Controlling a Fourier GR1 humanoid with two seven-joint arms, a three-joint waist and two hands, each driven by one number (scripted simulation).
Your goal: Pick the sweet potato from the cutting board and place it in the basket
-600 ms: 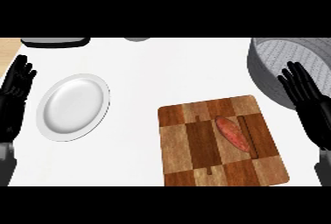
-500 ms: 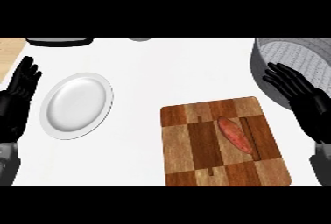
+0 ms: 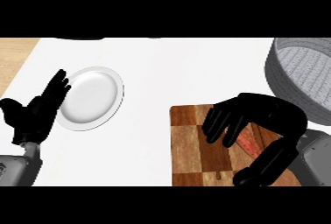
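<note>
The right hand (image 3: 265, 113) hangs over the cutting board (image 3: 194, 148) like a little bridge. Its fingers (image 3: 220, 127) are a bit bent and point down toward 7 o'clock. Its thumb (image 3: 262, 164) sticks out far from them, toward 8 o'clock. The hand is spread wide and is not closed around anything. I cannot tell if it touches what lies under it.

The sweet potato (image 3: 249, 142) lies on the board, right under this hand, in the gap between the fingers and the thumb. Only a small strip of it shows. It is long and thin. Its long way runs from 11 o'clock to 5 o'clock. It is orange-red with a lighter pink streak along it. Both ends are hidden by the hand.

The board is made of wood. It has brown squares, some dark and some light, like a checker pattern, with straight edges and rounded corners.

At 1 o'clock from the board sits the basket (image 3: 304, 65). It is grey and round with tall walls, and the inside looks woven, with many little lines. Its near wall is just beside the hand.

The counter (image 3: 161, 74) is white and smooth.

Far off at 9 o'clock is a white plate (image 3: 97, 94). It is round, shiny and smooth.

The left hand (image 3: 35, 116) rests at the left edge, just beside the plate. It is flat and relaxed, fingers up toward 1 o'clock, and has nothing in it.
</note>
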